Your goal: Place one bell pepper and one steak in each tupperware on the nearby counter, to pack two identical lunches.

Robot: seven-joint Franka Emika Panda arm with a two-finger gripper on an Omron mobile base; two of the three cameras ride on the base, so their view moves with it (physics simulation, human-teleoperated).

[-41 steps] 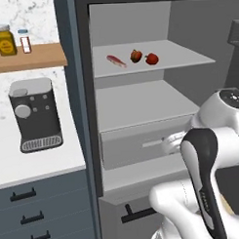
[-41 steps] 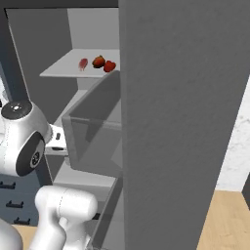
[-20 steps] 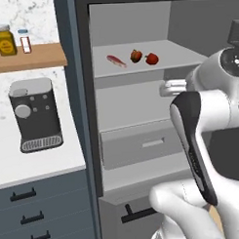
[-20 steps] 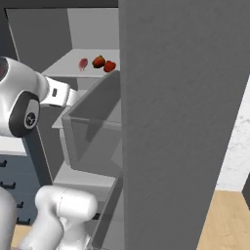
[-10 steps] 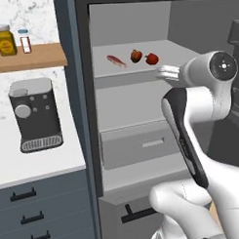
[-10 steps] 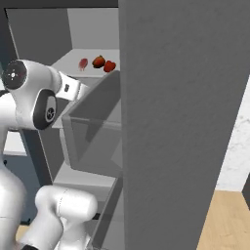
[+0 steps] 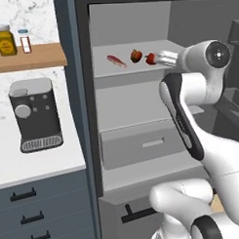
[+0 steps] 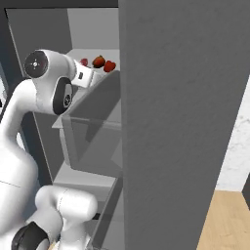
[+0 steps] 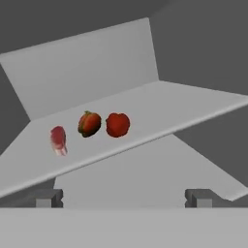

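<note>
- Red peppers first: two bell peppers sit side by side on the upper fridge shelf (image 7: 133, 48), the nearer bell pepper (image 9: 117, 124) just beside the farther bell pepper (image 9: 89, 123), not clearly touching.
- One steak (image 9: 58, 139) lies on the same shelf, just past the farther pepper, a small gap between them. You can see only this one steak here.
- Gripper (image 9: 124, 197) is raised to shelf level at the shelf's front edge, fingers spread wide, nothing between them. It points along the shelf at the row of food.
- Left base view puts the gripper (image 7: 163, 59) just beside the nearer pepper (image 7: 150, 59), with the farther one (image 7: 136, 55) and the steak (image 7: 116, 61) further along.
- Counter (image 7: 40, 163) is to the left of the fridge, with a coffee machine (image 7: 35, 114) on it. No tupperware to be seen from here, so I can't tell you where the drop-off is.
- My read on the step: first pick, approach phase. Nothing packed yet as far as you can see.
- Next move, as I judge it: push forward over the shelf until the nearer pepper sits between the fingers, then close. Keep low under the shelf ceiling.
- Risk: the round pepper may roll into its neighbour if you nudge it before closing.
</note>
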